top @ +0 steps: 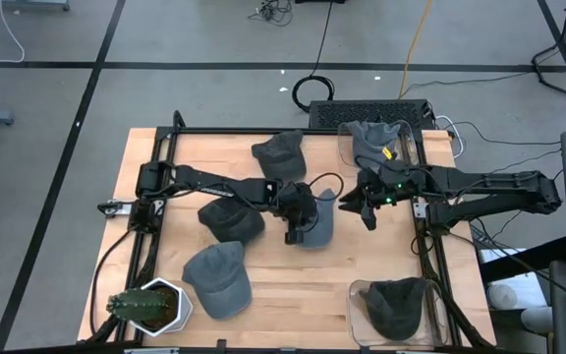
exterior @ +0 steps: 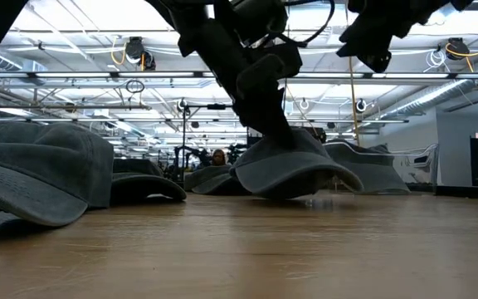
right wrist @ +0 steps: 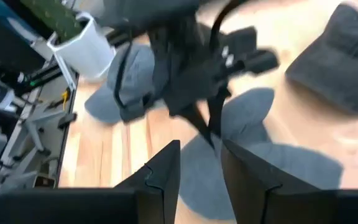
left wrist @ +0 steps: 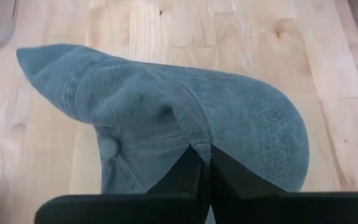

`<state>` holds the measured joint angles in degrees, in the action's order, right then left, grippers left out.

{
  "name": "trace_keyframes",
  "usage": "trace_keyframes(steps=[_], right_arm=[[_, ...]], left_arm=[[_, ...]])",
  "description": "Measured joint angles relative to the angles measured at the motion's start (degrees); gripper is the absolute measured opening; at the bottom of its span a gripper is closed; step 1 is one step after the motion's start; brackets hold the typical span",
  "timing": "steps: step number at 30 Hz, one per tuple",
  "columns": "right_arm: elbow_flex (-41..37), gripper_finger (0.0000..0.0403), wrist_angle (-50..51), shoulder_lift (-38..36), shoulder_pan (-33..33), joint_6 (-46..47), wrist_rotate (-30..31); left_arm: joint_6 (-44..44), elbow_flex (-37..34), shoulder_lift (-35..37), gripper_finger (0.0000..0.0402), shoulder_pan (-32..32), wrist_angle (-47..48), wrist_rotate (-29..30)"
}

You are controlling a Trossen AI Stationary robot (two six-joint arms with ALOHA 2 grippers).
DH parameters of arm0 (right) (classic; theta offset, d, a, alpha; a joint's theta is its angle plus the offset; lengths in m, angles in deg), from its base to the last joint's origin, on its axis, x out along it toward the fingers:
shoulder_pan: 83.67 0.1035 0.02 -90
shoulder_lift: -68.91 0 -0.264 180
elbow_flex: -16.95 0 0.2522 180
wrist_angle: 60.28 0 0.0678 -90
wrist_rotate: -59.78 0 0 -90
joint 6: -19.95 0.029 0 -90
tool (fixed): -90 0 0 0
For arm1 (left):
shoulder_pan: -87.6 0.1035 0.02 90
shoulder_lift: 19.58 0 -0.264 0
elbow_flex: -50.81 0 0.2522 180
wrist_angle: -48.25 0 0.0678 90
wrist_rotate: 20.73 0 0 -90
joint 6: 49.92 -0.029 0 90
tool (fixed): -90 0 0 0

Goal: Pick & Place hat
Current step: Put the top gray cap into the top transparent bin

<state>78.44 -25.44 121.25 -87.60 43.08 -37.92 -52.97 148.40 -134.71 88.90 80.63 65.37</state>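
Your left hand (top: pixel 296 232) is pinched shut on the blue-grey hat (top: pixel 318 218) at the desk's (top: pixel 303 285) centre. Your right hand (top: pixel 365 208), at the hat's three o'clock, hangs unclenched, grasping nothing.

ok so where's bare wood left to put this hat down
Most open: the near-centre strip between the front-left hat and the clear tray. There is also bare wood right of the held hat, toward the right rail. The middle is crowded: the left end effector pinches the held hat, with the right end effector and dark hats close by.
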Motion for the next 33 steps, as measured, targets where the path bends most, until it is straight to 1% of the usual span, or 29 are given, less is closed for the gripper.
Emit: trace_keyframes(steps=[2, 5, 10, 15, 18, 22, 24, 26, 29, 33], right_arm=[[-1.8, 0.0107, -1.4, 0.2, 0.7, 0.7, 0.0], [-5.0, 0.0107, -4.3, 0.4, 1.8, 4.5, 0.1], [-11.9, 0.0107, -12.8, 0.4, 3.4, 11.8, 0.2], [-17.4, 0.0107, -19.7, 0.4, 4.9, 18.8, 1.7], [-18.5, 0.0107, -21.8, 0.4, 5.5, 19.2, 2.1], [-18.5, 0.0107, -23.7, 0.4, 6.0, 15.8, 3.3], [-18.5, 0.0107, -23.7, 0.4, 5.8, 14.6, 3.5], [-18.5, 0.0108, -23.9, 0.9, 5.5, 13.0, 3.4], [-18.5, 0.0119, -23.7, 2.2, 5.4, 10.6, 3.1], [-18.5, 0.0152, -25.2, 4.5, 5.4, 7.8, 3.0]], left_arm=[[-0.3, 0.0, 0.0, 0.0018, 0.0, -0.3, -0.6], [-0.9, 0.0, -0.7, 0.0018, 0.0, -0.6, -1.1], [-0.7, 0.0, -3.0, 0.0019, -0.3, -1.6, -1.6], [1.8, 0.1, -3.4, 0.0019, -0.3, -2.9, -1.6], [2.9, 0.1, -3.4, 0.002, -0.3, -2.6, -2.0], [3.7, 0.1, -3.3, 0.0023, -0.3, -2.3, -2.7], [4.6, 0.1, -3.1, 0.0035, -0.3, -2.3, -4.8], [6.1, 0.1, -3.1, 0.0057, -0.3, -2.2, -6.1], [7.8, 0.1, -3.1, 0.0104, -0.4, -2.0, -6.8], [8.9, 0.1, -3.1, 0.0167, -0.1, -2.0, -6.8]])
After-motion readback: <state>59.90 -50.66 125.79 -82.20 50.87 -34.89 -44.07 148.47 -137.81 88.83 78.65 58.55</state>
